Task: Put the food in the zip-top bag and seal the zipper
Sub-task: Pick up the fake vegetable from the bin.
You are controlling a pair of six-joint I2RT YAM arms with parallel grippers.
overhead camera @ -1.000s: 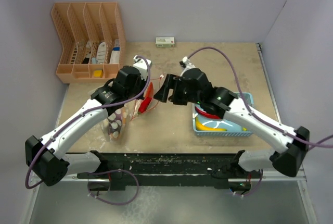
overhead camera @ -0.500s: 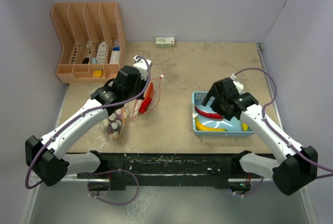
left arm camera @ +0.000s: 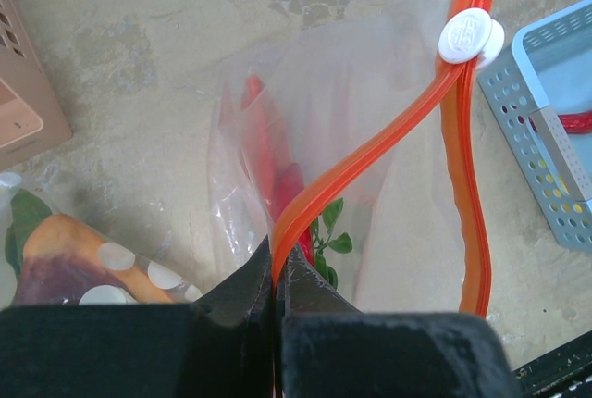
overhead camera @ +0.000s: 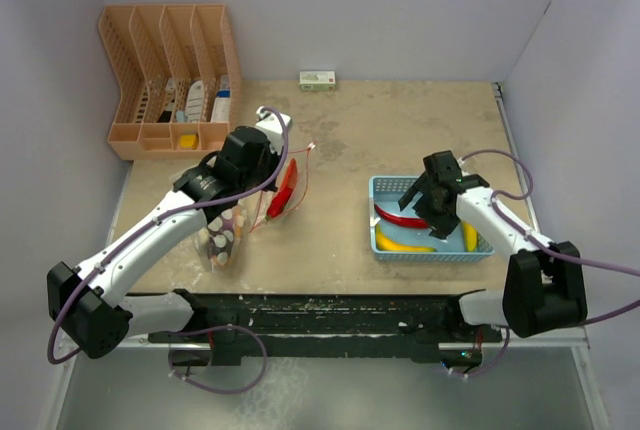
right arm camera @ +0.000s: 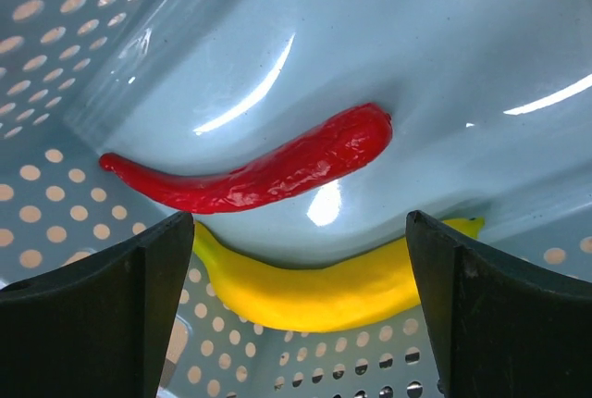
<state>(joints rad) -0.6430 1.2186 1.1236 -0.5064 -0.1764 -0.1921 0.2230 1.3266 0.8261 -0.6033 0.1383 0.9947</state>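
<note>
Over the basket point(overhead camera: 430, 256) now (jaws apart), right end effector point(right arm camera: 296, 315).

Your left arm point(overhead camera: 150, 235) stretches up and inward from its base at the lower left, elbow bent, wrist angled toward the centre. Your left gripper point(left arm camera: 276, 273) is pinched tight: its two black fingers point(left arm camera: 231, 310) meet with only the zipper point(left arm camera: 370, 153) between them. Your right arm point(overhead camera: 500, 222) is folded close to its base, forearm running left, wrist tipped downward. Your right gripper point(right arm camera: 298, 227) hangs spread wide, with a finger at either edge of the wrist view.
</note>
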